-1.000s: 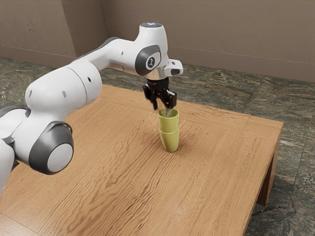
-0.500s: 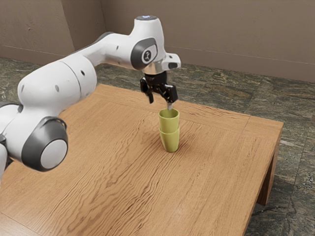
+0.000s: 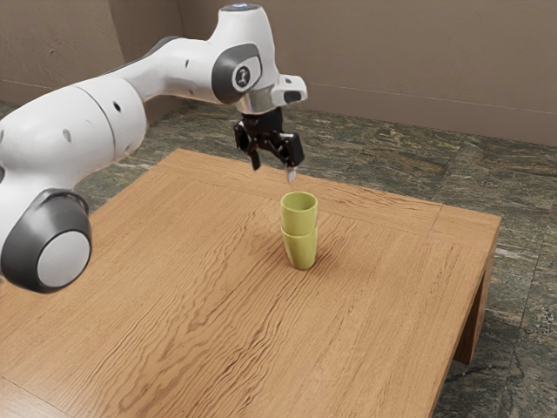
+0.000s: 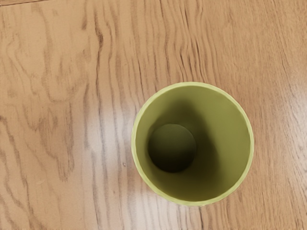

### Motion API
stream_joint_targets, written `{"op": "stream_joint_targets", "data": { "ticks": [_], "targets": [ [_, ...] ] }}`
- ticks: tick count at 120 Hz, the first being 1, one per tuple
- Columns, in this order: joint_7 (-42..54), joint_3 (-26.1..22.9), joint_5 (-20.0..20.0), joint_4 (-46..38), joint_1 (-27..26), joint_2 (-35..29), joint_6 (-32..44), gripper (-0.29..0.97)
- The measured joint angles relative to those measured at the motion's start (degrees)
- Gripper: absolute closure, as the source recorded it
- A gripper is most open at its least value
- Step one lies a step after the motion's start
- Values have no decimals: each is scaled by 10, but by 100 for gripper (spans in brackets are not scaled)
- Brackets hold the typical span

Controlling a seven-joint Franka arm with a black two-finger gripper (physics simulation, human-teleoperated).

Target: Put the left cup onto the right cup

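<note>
Two yellow-green cups stand nested on the wooden table (image 3: 218, 296), the upper cup (image 3: 298, 212) sitting inside the lower cup (image 3: 300, 251). My black gripper (image 3: 272, 167) hangs open in the air above and slightly toward the exterior view's left of the stack, holding nothing. In the wrist view I look straight down into the empty upper cup (image 4: 192, 143), with its round bottom visible.
The table's far edge (image 3: 374, 196) runs just behind the cups, and its right edge (image 3: 474, 287) drops to a stone floor (image 3: 522, 192). Bare wood surrounds the stack on all sides.
My gripper has let go of the upper cup and risen away from it, drifting toward the exterior view's left. The cups stay nested and still.
</note>
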Motion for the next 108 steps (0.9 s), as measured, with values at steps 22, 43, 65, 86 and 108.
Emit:
{"op": "stream_joint_targets", "data": {
  "ticks": [22, 43, 65, 86, 108],
  "targets": [
    [-1, 0, 0, -75, 0, -75, -1, 0],
    [-1, -1, 3, -143, 1, -150, -8, 0],
    [-1, -4, 8, -189, 2, -213, -28, 0],
    [0, -4, 10, -204, 3, -257, -61, 0],
    [0, -6, 17, -223, 0, -294, -87, 0]
  ]
}}
